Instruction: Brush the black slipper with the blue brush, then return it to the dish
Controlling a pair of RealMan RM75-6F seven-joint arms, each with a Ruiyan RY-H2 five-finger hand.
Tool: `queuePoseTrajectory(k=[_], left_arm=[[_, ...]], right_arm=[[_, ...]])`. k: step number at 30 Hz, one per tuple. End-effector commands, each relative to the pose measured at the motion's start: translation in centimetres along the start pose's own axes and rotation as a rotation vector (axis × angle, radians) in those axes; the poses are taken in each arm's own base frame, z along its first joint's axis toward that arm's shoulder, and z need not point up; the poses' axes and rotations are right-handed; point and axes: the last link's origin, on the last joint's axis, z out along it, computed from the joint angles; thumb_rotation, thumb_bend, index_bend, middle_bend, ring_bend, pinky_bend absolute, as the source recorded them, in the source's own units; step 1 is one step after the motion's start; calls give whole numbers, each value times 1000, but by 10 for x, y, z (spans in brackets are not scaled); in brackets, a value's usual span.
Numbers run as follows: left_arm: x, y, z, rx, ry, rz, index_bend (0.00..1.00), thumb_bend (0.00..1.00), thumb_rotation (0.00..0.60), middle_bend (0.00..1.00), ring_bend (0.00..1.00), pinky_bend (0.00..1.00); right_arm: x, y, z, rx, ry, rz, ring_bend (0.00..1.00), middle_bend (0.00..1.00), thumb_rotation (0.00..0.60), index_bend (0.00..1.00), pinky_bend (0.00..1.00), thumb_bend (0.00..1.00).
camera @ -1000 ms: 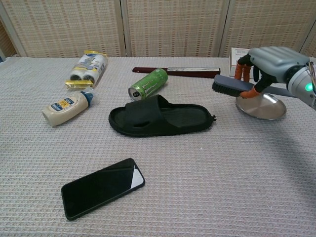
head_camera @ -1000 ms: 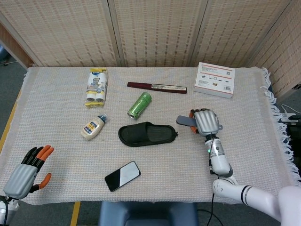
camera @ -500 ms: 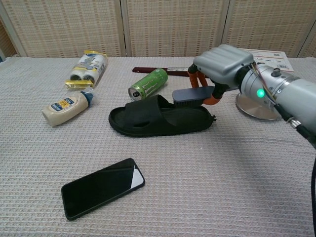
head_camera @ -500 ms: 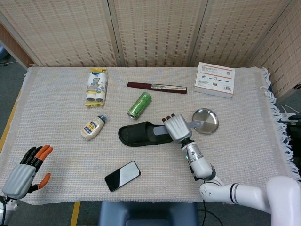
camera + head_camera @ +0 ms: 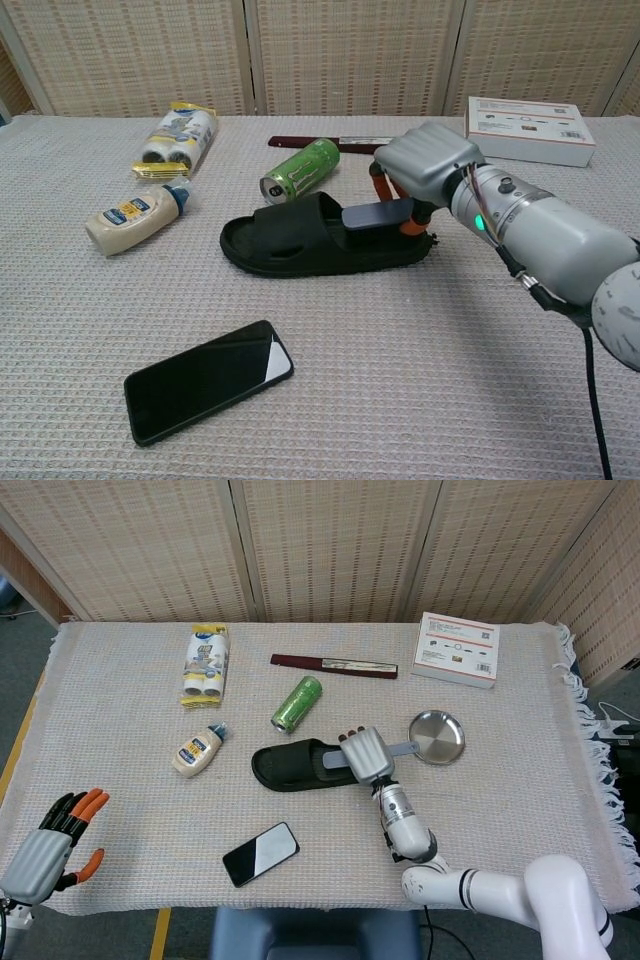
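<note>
Brushing: under way, as I judge it; return to dish not yet done.
Left hand (image 5: 52,842): lower left of head view, above the cloth's near corner, fingers apart, holds nothing.
Phone (image 5: 208,379): nearest item, lower left of chest view; flat glossy black slab on the woven cloth.
Right hand (image 5: 425,175): centre right of chest view; fingers wrapped around the brush (image 5: 377,215), gripping it.
Brush: dark blue-grey block with its bristle side down on the heel end of the slipper (image 5: 320,239); contact looks likely but I cannot tell for sure. The handle pokes out toward the dish in head view.
Slipper: centre of frame, matte black, soft moulded look, wide strap at its left end, long axis left to right.
Progress: brush picked up and brought onto the slipper; strokes along the sole, then setting the brush in the dish, remain.
Dish (image 5: 437,737): right of the slipper in head view, round shiny metal, nothing in it; hidden by the arm in chest view.
Bottle (image 5: 135,217): left, cream plastic, lying down, blue cap.
Can (image 5: 300,170): just behind the slipper, green, on its side.
Far row: yellow packet (image 5: 179,137) upper left; long dark red flat case (image 5: 333,665); white box (image 5: 528,117) upper right.
</note>
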Motion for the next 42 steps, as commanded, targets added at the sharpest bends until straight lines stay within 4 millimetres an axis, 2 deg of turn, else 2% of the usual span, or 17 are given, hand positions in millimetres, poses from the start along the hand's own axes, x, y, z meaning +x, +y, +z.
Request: queuePoseTrajectory(k=[1, 9, 13, 25, 29, 37, 42], left_arm=[[0, 0, 0, -2, 0, -2, 0, 449, 600, 0, 0, 39], [0, -1, 0, -3, -7, -4, 0, 448, 600, 0, 0, 39], [1, -1, -1, -5, -4, -5, 0, 447, 600, 0, 0, 39], [-1, 0, 0, -7, -8, 0, 0, 447, 600, 0, 0, 40], [-1, 1, 1, -7, -9, 0, 0, 448, 600, 0, 0, 40], [-1, 0, 1, -7, -10, -2, 0, 447, 600, 0, 0, 40], [0, -1, 1, -7, -8, -4, 0, 447, 600, 0, 0, 40]], right_arm=[[0, -9, 1, 12, 4, 0, 486, 621, 600, 921, 816, 464], [7, -34, 1, 34, 21, 55, 490, 621, 600, 921, 818, 464], [7, -39, 0, 41, 35, 34, 490, 621, 600, 921, 818, 464], [-10, -10, -3, 0, 2, -47, 490, 621, 600, 921, 818, 464], [-9, -9, -3, 3, 1, -30, 490, 621, 600, 921, 818, 464], [-3, -37, -7, 64, 14, 2, 490, 621, 600, 921, 818, 464], [-1, -44, -7, 74, 22, 8, 490, 621, 600, 921, 818, 464]])
